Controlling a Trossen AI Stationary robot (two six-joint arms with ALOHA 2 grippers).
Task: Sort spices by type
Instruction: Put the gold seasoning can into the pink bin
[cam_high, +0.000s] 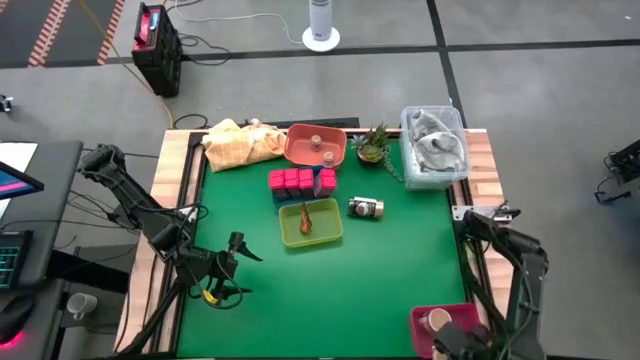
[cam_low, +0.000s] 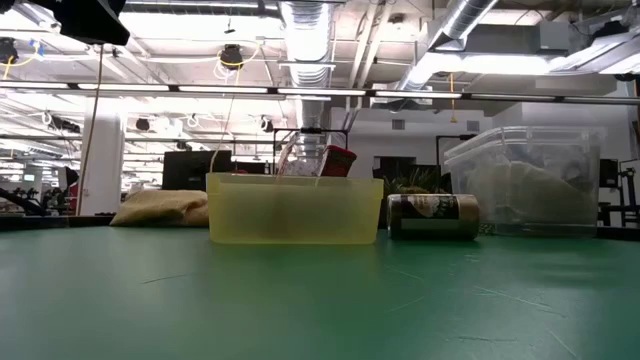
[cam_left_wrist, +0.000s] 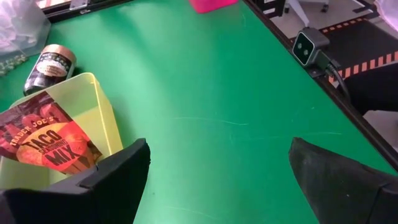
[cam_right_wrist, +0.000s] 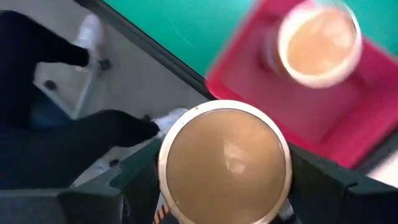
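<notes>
A tan-lidded spice jar sits pinched in the right gripper at the high view's lower right, just beside the pink bin already holding a matching jar, apparently to join its kind. The left gripper, fingers spread and empty, waits lower left, near the yellow-green bin holding a taco seasoning packet.

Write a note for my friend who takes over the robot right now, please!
Right gripper: shut on a tan-lidded jar, above the pink bin at the table's near right corner, which already holds one jar.
Left gripper: open, empty, near the table's left edge.
Yellow-green bin holds a taco mix packet.
Left to sort: pink boxes, dark jar; two pieces sit in the salmon bowl.
</notes>
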